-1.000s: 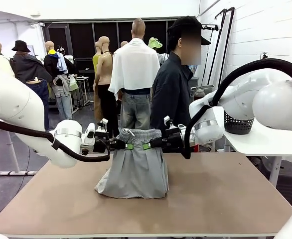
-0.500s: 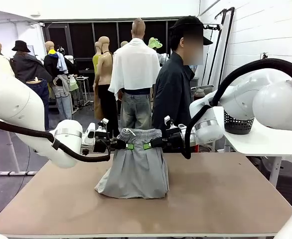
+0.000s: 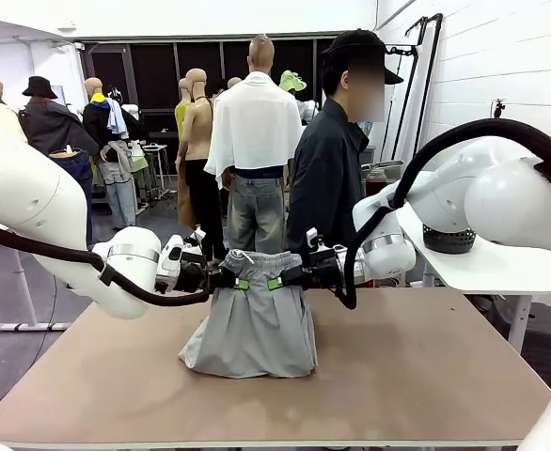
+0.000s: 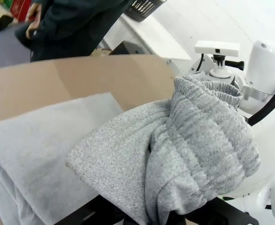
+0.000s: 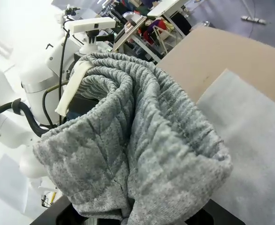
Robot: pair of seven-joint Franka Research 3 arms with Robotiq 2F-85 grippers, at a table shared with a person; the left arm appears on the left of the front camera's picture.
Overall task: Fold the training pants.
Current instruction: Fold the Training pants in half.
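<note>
Light grey training pants (image 3: 254, 324) hung over the middle of a brown table (image 3: 426, 366), their lower part heaped on the tabletop. Two robot arms held the gathered waistband up off the table. The left gripper (image 3: 230, 280), at 9 o'clock from the waistband, was clamped on its left end. The right gripper (image 3: 283, 278), at 3 o'clock, was clamped on its right end. Both wrist cameras showed bunched waistband fabric pinched close in front. A person (image 3: 330, 169) in dark clothes stood at 12 o'clock behind the table.
</note>
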